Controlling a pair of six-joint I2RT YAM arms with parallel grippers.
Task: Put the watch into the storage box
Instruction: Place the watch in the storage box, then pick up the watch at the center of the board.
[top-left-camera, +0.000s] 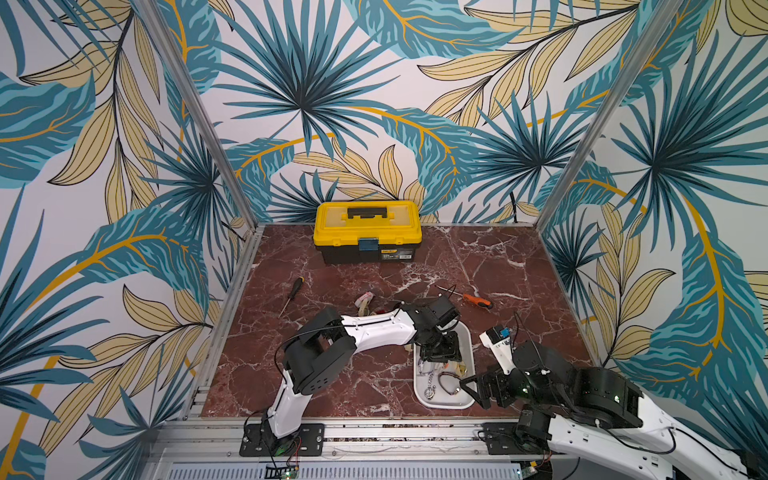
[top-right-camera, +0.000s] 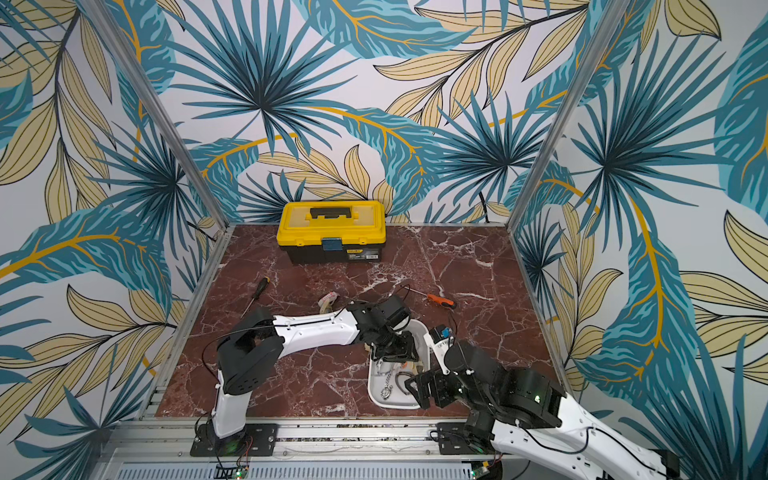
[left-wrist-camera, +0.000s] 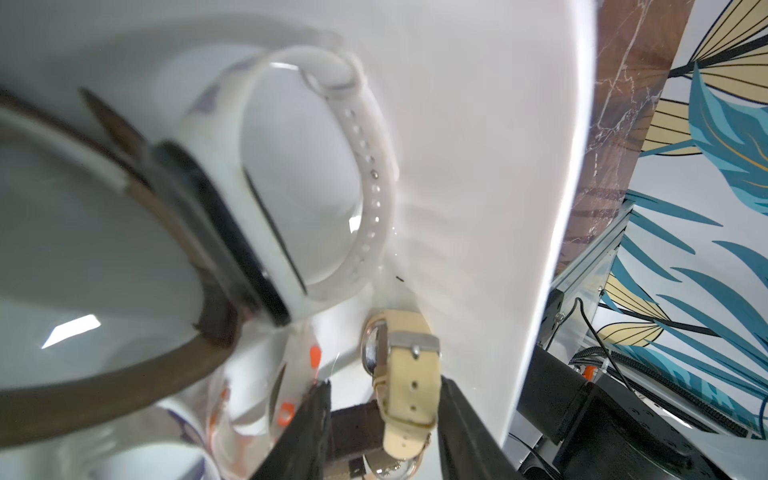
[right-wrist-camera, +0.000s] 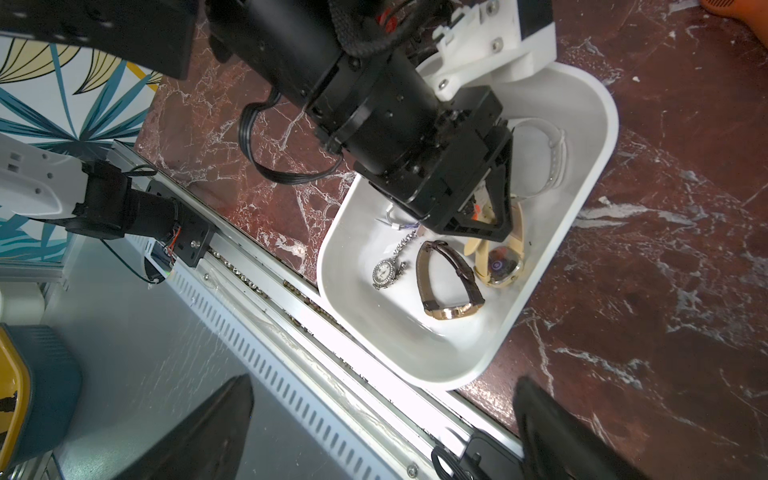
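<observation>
My left end effector (left-wrist-camera: 386, 382) is down inside the storage box (right-wrist-camera: 598, 137). Its jaws stand parted on either side of the beige-strapped watch (left-wrist-camera: 409, 374), wider than the strap, so I judge that nothing is pinched. The watch lies in the box, close to the long wall, among a white-banded watch (left-wrist-camera: 365, 166), a brown-strapped watch (right-wrist-camera: 451, 286) and a small silver chain watch (right-wrist-camera: 384, 272).

I read the step in hand as the release and pull-out. One finger (left-wrist-camera: 461, 424) sits right against the strap edge, and I cannot tell whether it touches. I want the jaws spread wider before I lift, so the buckle or the strap holes cannot catch on a pad. Then I go straight up with no sideways sweep, because the straps are looped and crowded and a drag could hook one over the rim.

My right end effector (right-wrist-camera: 382, 432) hangs spread wide and empty just off the near end of the box. I plan the left arm's exit up and away from it.
</observation>
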